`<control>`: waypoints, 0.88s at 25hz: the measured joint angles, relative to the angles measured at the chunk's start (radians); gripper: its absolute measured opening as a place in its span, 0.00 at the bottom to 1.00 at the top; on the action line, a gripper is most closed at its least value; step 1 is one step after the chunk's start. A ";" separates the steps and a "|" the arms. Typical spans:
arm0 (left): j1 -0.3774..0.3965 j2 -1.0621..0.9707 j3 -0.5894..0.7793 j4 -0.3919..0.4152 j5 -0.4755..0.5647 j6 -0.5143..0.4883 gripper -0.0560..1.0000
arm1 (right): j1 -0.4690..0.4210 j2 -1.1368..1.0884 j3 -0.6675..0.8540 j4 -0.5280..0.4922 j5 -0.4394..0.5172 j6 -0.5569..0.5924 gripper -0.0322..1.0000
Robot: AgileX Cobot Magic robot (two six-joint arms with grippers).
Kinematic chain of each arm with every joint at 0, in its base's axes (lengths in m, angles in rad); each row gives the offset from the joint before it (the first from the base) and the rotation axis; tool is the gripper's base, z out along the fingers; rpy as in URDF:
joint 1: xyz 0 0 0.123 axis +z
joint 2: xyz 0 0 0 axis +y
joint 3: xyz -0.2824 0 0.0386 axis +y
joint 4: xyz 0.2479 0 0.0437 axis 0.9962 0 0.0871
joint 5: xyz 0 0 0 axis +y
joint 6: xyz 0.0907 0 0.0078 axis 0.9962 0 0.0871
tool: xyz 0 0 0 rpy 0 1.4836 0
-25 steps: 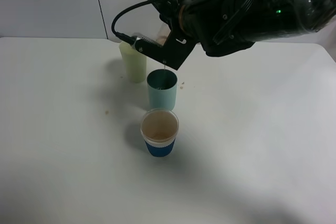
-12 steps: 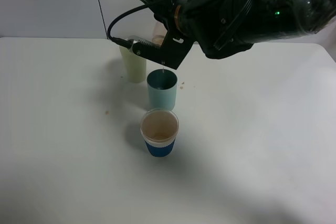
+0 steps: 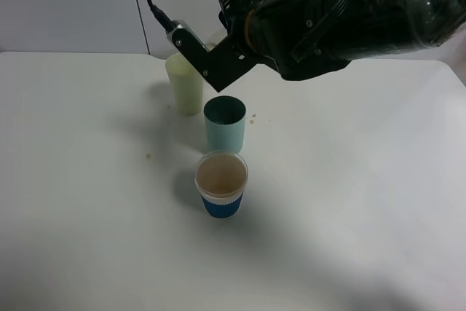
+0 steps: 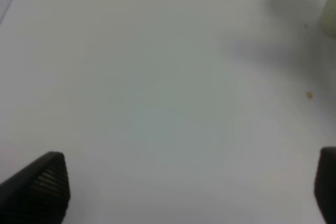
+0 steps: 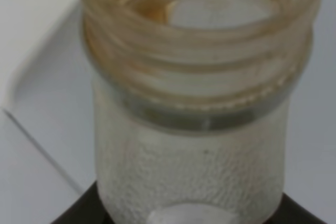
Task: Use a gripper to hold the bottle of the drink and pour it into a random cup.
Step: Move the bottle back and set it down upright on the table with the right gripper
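My right gripper [image 3: 224,47] is shut on the bottle of the drink [image 3: 216,37], held high behind and above the teal-green cup [image 3: 224,123]. From the high camera the black wrist plate hides most of the bottle. The right wrist view is filled by the clear bottle [image 5: 194,103]: its open threaded neck has brownish traces at the rim, and the dark fingers [image 5: 79,214] clamp its lower body. The cup stands upright on the table, its inside dark. In the left wrist view, my left gripper [image 4: 189,187] hangs open over bare table, with nothing between its fingertips.
A pale yellow-green tumbler [image 3: 185,81] stands behind and left of the teal cup. A blue-sleeved clear cup [image 3: 221,184] with brownish liquid sits just in front of it. Small brown drops [image 3: 252,117] spot the white table [image 3: 364,180]. The bulky right arm [image 3: 349,12] overhangs the back.
The right wrist has swung up and turned back, lifting the bottle away from its tipped position over the teal cup. The thin drip seen earlier is gone. The cups have not moved.
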 joint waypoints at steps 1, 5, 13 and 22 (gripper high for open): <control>0.000 0.000 0.000 0.000 0.000 0.000 0.93 | -0.002 0.000 0.000 0.033 -0.007 0.058 0.38; 0.000 0.000 0.000 0.005 0.000 0.000 0.93 | -0.024 -0.007 0.000 0.151 -0.054 0.278 0.38; 0.000 0.000 0.000 0.005 0.000 0.000 0.93 | -0.097 -0.044 0.000 0.390 -0.083 0.594 0.38; 0.000 0.000 0.000 0.000 0.000 0.000 0.93 | -0.269 -0.080 0.000 0.759 -0.210 0.697 0.38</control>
